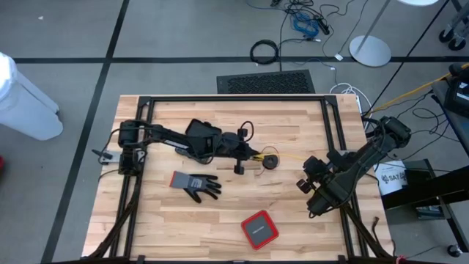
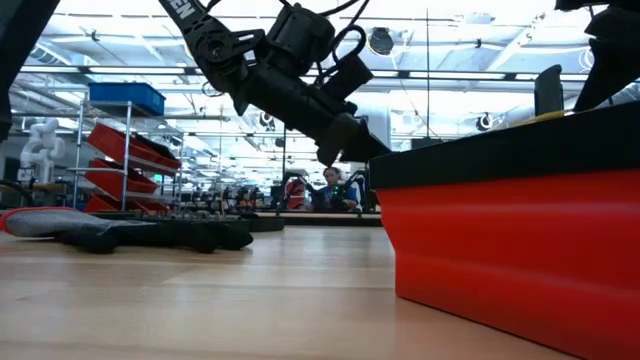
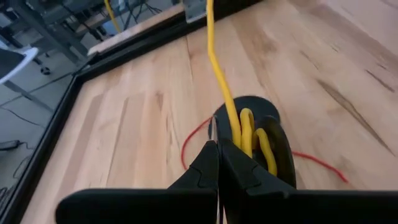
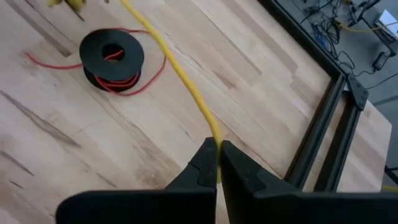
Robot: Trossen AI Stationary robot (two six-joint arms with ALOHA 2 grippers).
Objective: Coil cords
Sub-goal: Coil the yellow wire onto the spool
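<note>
My left claw [image 3: 219,149] sat clenched over the middle of the desk [image 1: 220,220], its tips pinched on the yellow cord [image 3: 219,74] where that cord bunched into a few short loops against the black spool [image 3: 273,134]. The spool lay just ahead of those tips, touching the loops, with the red cord [image 3: 189,140] trailing off it in a thin arc on the wood.

My right claw [image 4: 217,158] was clenched too, tips closed on the same yellow cord [image 4: 180,68] farther along its run, out toward the right side of the desk. So the yellow cord stretched between my two claws, its long axis running from the left claw's tips past the spool to the right claw's tips.

From the right claw the spool [image 4: 112,56] lay well ahead and off to one side of the cord, red wire [image 4: 118,81] wound on it and spilling round it.

The left claw [image 1: 253,155] was plainly the nearer to the spool [image 1: 271,161]; the right claw [image 1: 314,192] stood well apart from it. I judged the coiling would turn on that line: slack fed from the right along the cord's axis, loops gathered at the left beside the spool. The glove [image 1: 195,183] and red box [image 1: 259,229] lay clear of that line.
</note>
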